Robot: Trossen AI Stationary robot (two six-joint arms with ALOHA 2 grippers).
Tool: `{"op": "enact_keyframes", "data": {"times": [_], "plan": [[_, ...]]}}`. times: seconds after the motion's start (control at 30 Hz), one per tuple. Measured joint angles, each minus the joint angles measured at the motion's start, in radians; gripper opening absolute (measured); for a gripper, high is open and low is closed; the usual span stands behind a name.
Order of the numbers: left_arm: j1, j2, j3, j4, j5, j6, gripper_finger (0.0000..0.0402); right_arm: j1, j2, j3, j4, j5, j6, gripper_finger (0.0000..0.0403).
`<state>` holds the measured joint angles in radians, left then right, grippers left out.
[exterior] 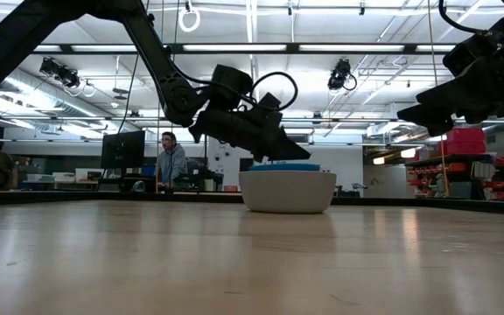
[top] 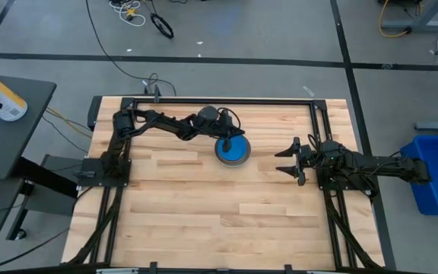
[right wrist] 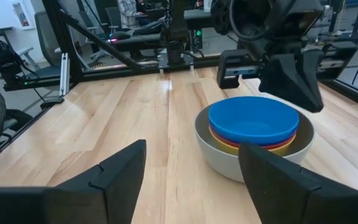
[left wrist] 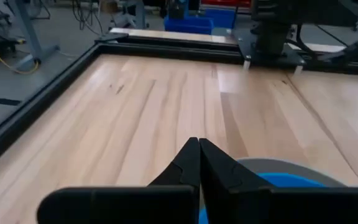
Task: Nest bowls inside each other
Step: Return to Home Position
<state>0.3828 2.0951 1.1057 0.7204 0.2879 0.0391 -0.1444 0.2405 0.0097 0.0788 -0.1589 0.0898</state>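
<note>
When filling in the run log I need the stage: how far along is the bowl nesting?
Nesting looks done: the light blue bowl sits on top, with rims of the red bowl and yellow bowl under it, all inside the grey bowl. Any dark blue one is hidden. Nothing is held: the left hand is shut and empty above the stack, the right hand open, apart. Left, probably: arms pulling back.

The left arm reaches out from its base toward the middle with the wrist tipped downward, and the left gripper has its two dark fingers pressed together, tips touching. The right arm sits folded close to its base. The right gripper is held high, fingers spread wide and empty.
</note>
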Motion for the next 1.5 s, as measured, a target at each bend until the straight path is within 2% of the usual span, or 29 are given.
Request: {"op": "enact_keyframes", "data": {"times": [0.17, 0.4, 0.53, 0.63, 0.83, 1.07, 1.23, 1.5], "plan": [[0.000, -0.003, -0.001, -0.018, -0.004, 0.010, 0.0002, 0.000, 0.000, 0.000, 0.000, 0.000, 0.000, 0.0272], [-0.027, -0.068, -0.001, -0.056, 0.002, 0.057, 0.0013, 0.000, 0.000, 0.000, -0.011, 0.000, 0.010, 0.0275], [-0.041, -0.119, -0.003, -0.132, 0.043, 0.107, 0.0013, 0.000, 0.000, 0.000, -0.017, 0.000, 0.011, 0.0268], [-0.052, -0.184, -0.056, -0.127, 0.071, 0.138, 0.0016, 0.000, 0.000, 0.000, -0.021, -0.001, 0.011, 0.0260], [-0.057, -0.399, -0.262, -0.046, 0.036, 0.171, 0.0019, 0.000, 0.000, 0.000, -0.005, -0.026, 0.005, 0.0244], [-0.063, -0.711, -0.588, 0.050, -0.055, 0.148, 0.0011, 0.001, -0.001, 0.000, 0.103, -0.250, -0.008, 0.0230], [-0.069, -0.919, -0.801, 0.045, -0.102, 0.100, 0.0011, 0.001, -0.010, 0.000, 0.118, -0.291, -0.001, 0.0221], [-0.069, -1.231, -1.072, -0.039, -0.101, -0.037, 0.0012, 0.001, -0.053, 0.021, 0.094, -0.368, 0.000, 0.0206]]}}
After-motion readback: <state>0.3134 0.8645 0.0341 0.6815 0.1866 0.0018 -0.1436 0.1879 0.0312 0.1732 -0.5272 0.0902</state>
